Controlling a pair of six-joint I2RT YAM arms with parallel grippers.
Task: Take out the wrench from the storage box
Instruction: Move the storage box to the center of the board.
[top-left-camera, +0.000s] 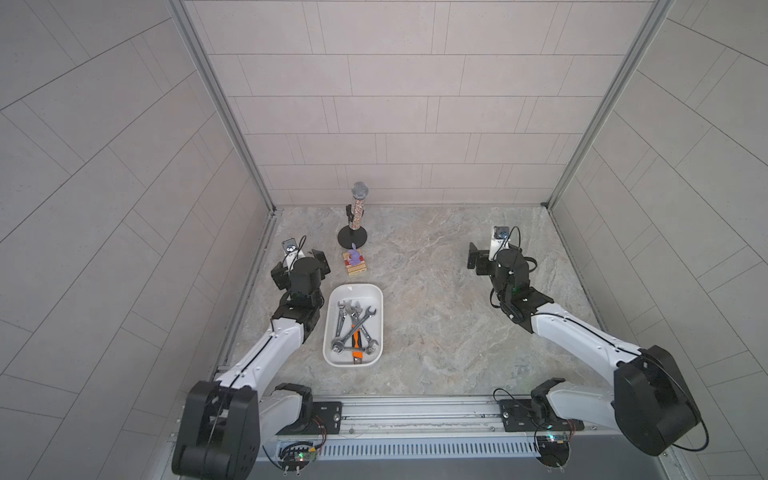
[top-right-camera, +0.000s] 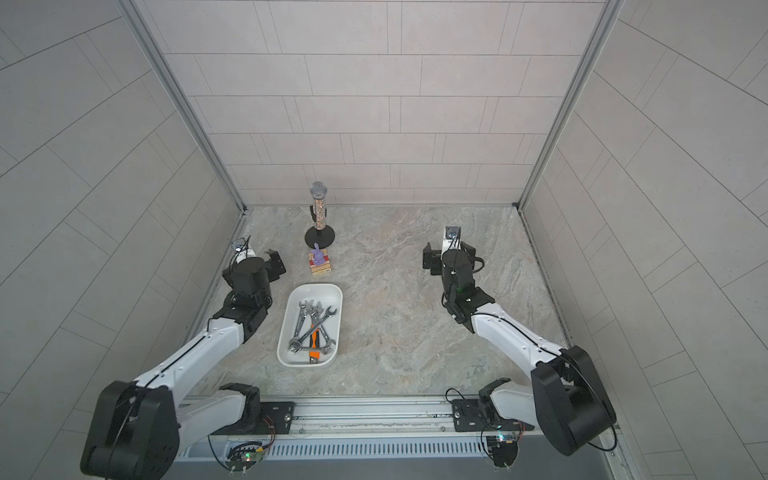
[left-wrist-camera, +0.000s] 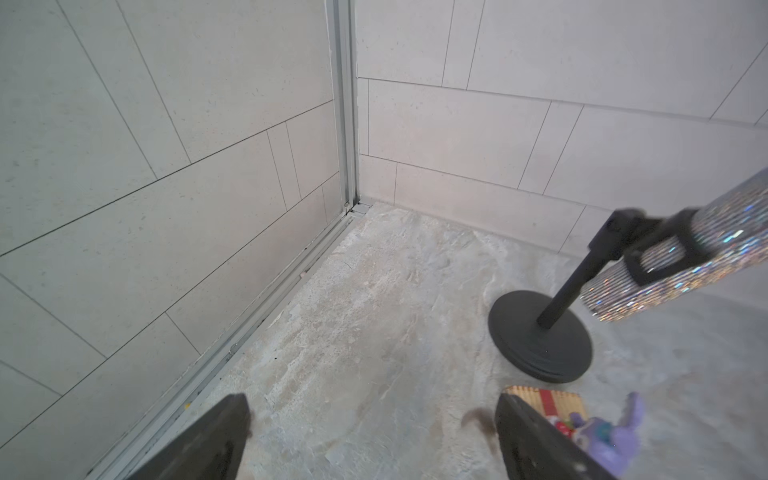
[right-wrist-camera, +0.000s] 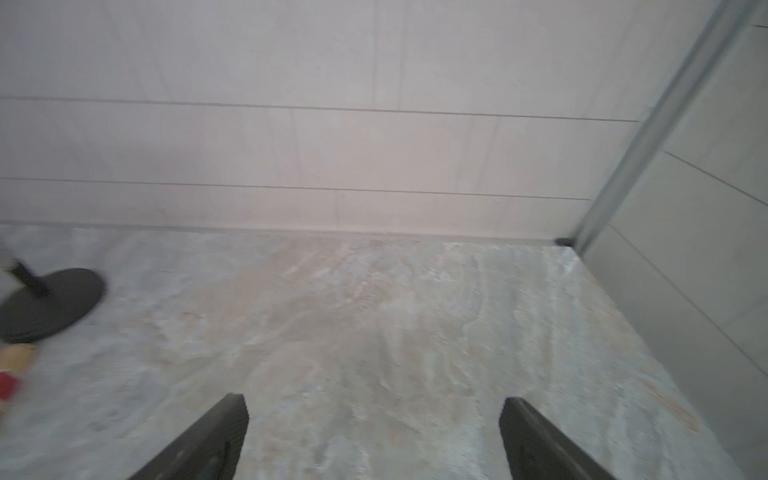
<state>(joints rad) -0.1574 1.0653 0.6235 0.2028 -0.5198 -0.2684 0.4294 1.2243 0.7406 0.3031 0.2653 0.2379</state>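
Top views both show storage box (top-left-camera: 358, 292) lengthwise front-to-back (wrenches (top-left-camera: 355, 328) inside), left hand (top-left-camera: 300, 271) and right hand (top-left-camera: 494, 259) wide.

No text, label, brand, number or sign can be read anywhere.

The marbled table (top-left-camera: 449, 316) bears a white box (top-left-camera: 356, 292), a toy block (top-left-camera: 359, 269) at its 12 o'clock, and a mic stand (top-left-camera: 352, 239) beyond.
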